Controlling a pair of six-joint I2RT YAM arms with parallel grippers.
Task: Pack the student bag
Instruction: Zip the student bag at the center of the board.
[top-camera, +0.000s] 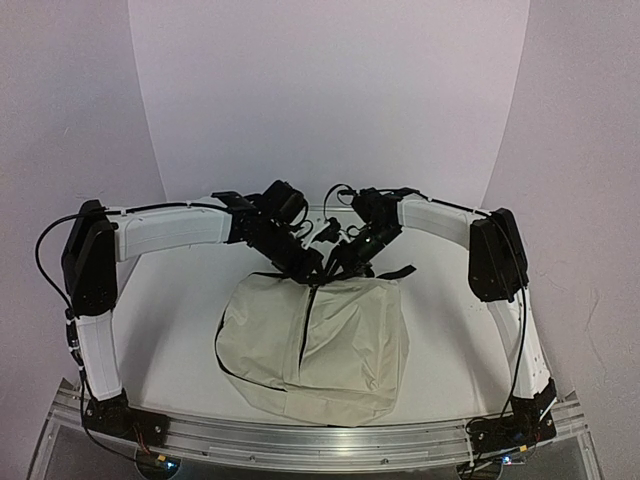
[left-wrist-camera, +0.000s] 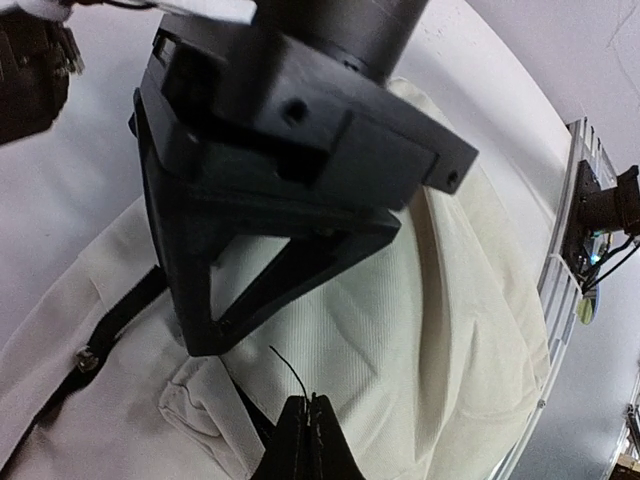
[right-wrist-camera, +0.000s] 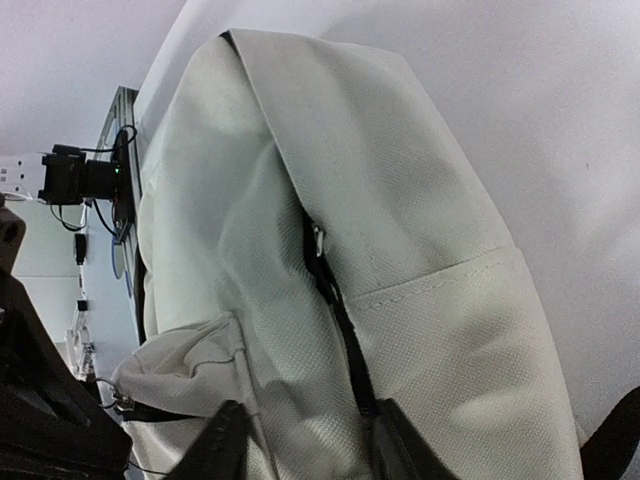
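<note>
- Black fingers (right-wrist-camera: 228, 445) of the right gripper (right-wrist-camera: 308, 412) sat closest to the lens. They stood partly apart, one on either side of the bag's black zipper (right-wrist-camera: 335, 310), with cream cloth between them and nothing clamped.
- Just beyond them lay the student bag (top-camera: 320, 340), flat on the white surface (top-camera: 180, 310) between the two arms, with its top end toward the far side where both grippers met.
- Its fabric looked soft, thin and limp, slumped into folds. I judged it light, apt to collapse or drag rather than lift as one piece.
- Cloth like that would slip from a shallow pinch. Better holds seemed to be the small metal zipper pull (right-wrist-camera: 317, 240), the seam beside the zipper, or the black strap (top-camera: 398, 272) at the top.
- Pressed fully together at the bag's upper edge was the left gripper (left-wrist-camera: 308, 425). A thin black thread rose beside its tips, but whether any cloth was caught between them I could not tell.
- Both arms reached inward and forward in a mirrored pose: the left arm (top-camera: 170, 228) and the right arm (top-camera: 440, 220) held their forearms roughly level, wrists angled down to the bag's top.
- An aluminium rail (top-camera: 320, 440) carried both bases at the near edge.
</note>
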